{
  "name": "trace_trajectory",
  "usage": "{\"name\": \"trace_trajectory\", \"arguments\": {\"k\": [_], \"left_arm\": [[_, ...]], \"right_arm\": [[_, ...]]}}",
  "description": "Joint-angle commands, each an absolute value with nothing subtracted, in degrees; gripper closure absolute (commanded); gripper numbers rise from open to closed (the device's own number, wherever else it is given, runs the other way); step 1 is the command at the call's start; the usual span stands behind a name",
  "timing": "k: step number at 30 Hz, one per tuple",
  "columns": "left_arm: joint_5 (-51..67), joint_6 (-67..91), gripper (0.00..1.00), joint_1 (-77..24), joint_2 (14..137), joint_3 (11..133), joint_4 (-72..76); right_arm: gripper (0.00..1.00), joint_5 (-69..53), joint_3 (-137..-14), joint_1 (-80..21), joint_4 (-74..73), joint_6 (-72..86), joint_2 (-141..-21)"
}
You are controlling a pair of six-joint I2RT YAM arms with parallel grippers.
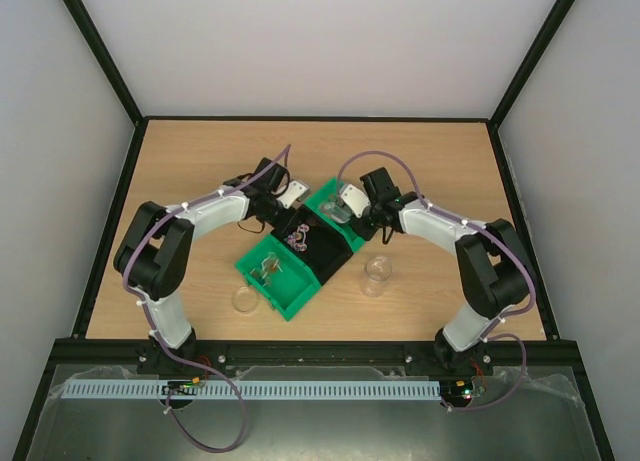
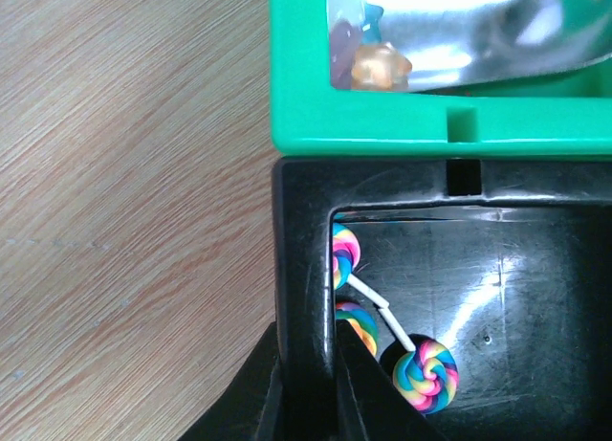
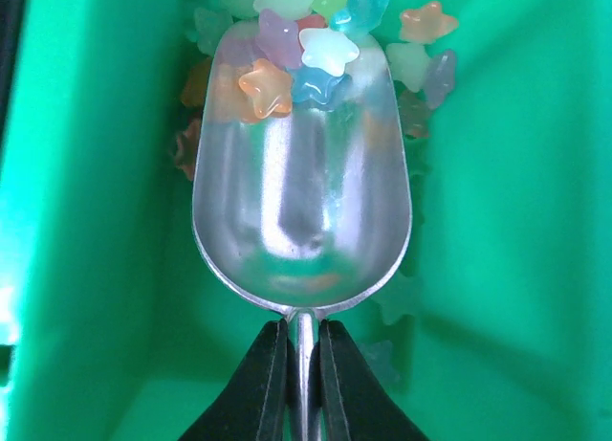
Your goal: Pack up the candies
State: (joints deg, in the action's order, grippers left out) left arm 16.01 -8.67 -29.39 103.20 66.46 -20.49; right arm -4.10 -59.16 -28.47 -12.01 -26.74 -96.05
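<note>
Tabletop [image 2: 124, 173] flanks black bin [image 2: 402, 187], rim pinched by left jaws; right jaws clamp scoop [image 3: 301, 202] between green walls [image 3: 516, 221].

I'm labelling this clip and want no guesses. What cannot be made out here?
Right wrist view: the handle of the silver metal scoop is mostly hidden by the right gripper; the translucent star-shaped candies run off the top edge.
Left wrist view: two swirled rainbow lollipops sit partly behind the black plastic bin wall that the left gripper clamps.
Top view: contents of the near green plastic bin are too small to identify.
</note>
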Motion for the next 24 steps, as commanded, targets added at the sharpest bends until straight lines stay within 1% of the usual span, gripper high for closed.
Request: {"name": "trace_trajectory", "arguments": {"k": [1, 5, 7, 18, 24], "left_arm": [[20.6, -10.1, 0.98, -27.6, 105.3, 67.9, -19.0], [21.1, -11.4, 0.98, -26.6, 105.9, 68.8, -20.1], [21.1, -12.0, 0.98, -26.5, 106.0, 69.2, -20.5], [21.2, -11.8, 0.98, -25.1, 107.3, 69.6, -21.3], [21.2, -11.9, 0.98, -24.1, 107.9, 70.3, -22.0]], "right_arm": [[0.99, -12.9, -50.6, -29.8, -6.6, -24.7, -96.6], [0.99, -14.0, -48.5, -29.7, 0.6, -22.3, -96.4], [0.99, -13.5, -48.3, -29.3, 1.3, -22.6, -97.0], [0.99, -20.3, -42.5, -23.9, 8.1, -24.9, -91.3], [0.99, -20.6, -40.3, -22.3, 10.8, -25.3, -89.4]]}}
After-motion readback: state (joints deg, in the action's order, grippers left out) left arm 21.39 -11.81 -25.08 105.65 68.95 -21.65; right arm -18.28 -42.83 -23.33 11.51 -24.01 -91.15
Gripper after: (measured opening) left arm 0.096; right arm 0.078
